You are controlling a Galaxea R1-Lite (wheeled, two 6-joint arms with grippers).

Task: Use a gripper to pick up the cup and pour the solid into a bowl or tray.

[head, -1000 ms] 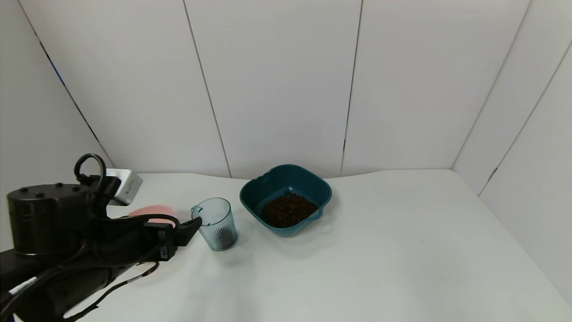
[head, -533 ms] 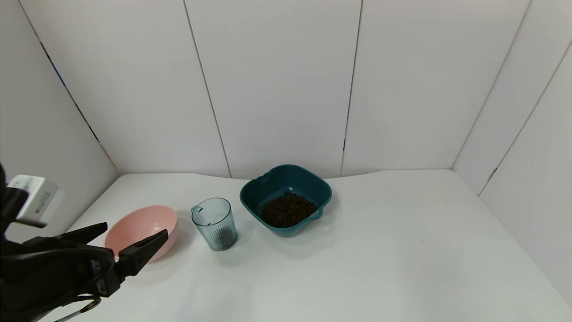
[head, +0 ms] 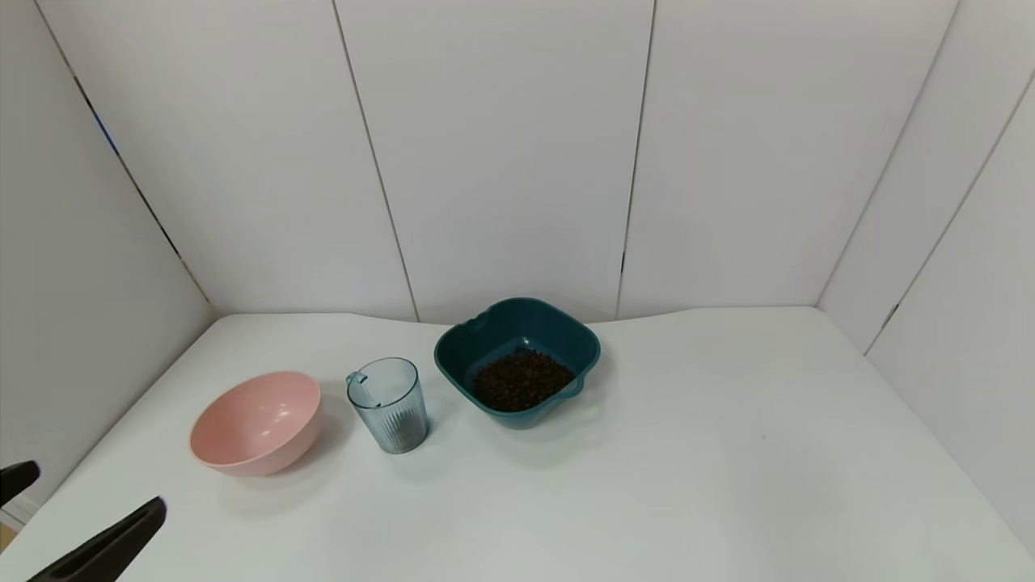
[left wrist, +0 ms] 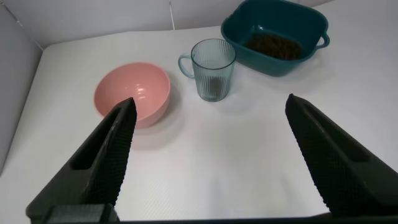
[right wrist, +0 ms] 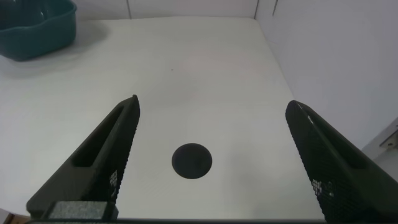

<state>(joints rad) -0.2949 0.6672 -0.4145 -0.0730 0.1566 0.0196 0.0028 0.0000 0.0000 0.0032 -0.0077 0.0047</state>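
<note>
The ribbed grey-blue cup (head: 388, 404) (left wrist: 213, 70) stands upright on the white table between the two bowls, with nothing holding it. A dark patch shows low inside it; I cannot tell what it is. To its right sits the dark teal bowl (head: 457, 376) (left wrist: 311, 18) with a heap of brown solid (head: 521, 378) (left wrist: 273, 45) in it. My left gripper (head: 93, 489) (left wrist: 210, 102) is at the table's near left corner, open and empty, well short of the cup. My right gripper (right wrist: 212, 101) hangs open over bare table, far right of the teal bowl (right wrist: 37, 31).
An empty round pink bowl (head: 242, 461) (left wrist: 134, 87) sits left of the cup. White wall panels close the table at the back and both sides. A round black spot (right wrist: 191, 161) marks the table under the right gripper.
My left arm has drawn back from beside the cup to the near left corner, uncovering the pink bowl. Cup and bowls have not moved.
</note>
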